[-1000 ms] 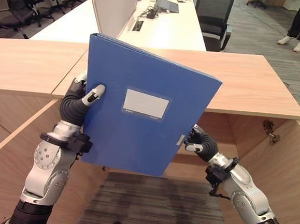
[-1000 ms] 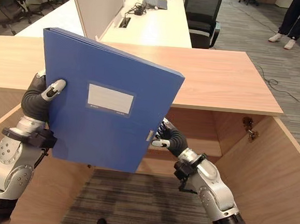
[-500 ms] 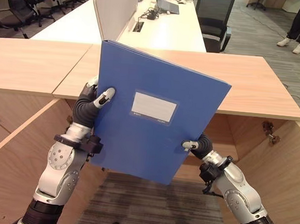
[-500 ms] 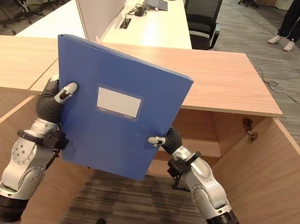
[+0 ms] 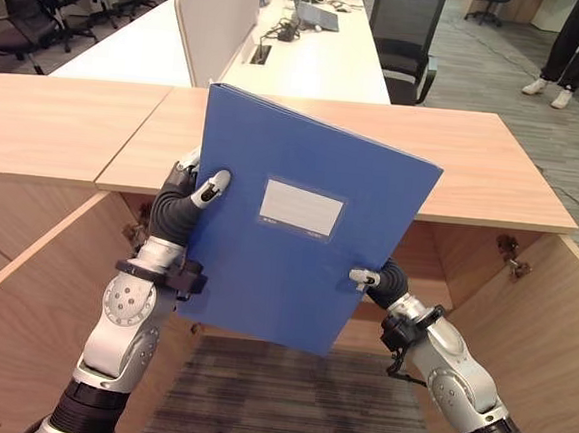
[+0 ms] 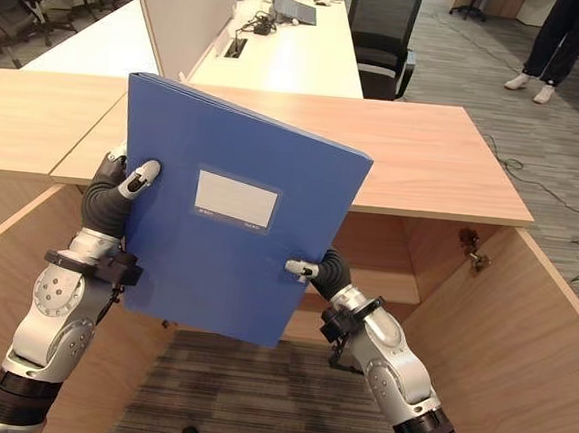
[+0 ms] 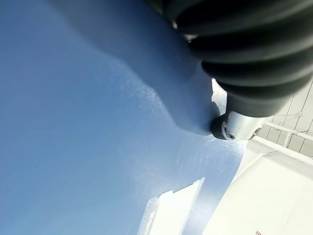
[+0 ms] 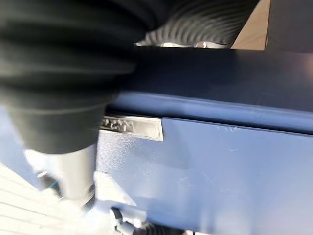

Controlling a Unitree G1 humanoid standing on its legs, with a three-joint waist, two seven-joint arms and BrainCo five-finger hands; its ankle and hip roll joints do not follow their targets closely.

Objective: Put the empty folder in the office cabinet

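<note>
Light wood cabinet top ran across the scene, a seam dividing it into two slabs. Nothing lay directly on it. Below the top, the cabinet interior stood open, with a wood shelf inside and wood side panels angled outward. Below the cabinet top, grey striped carpet floor showed. Beyond the cabinet top, a white desk carried a laptop and cables
</note>
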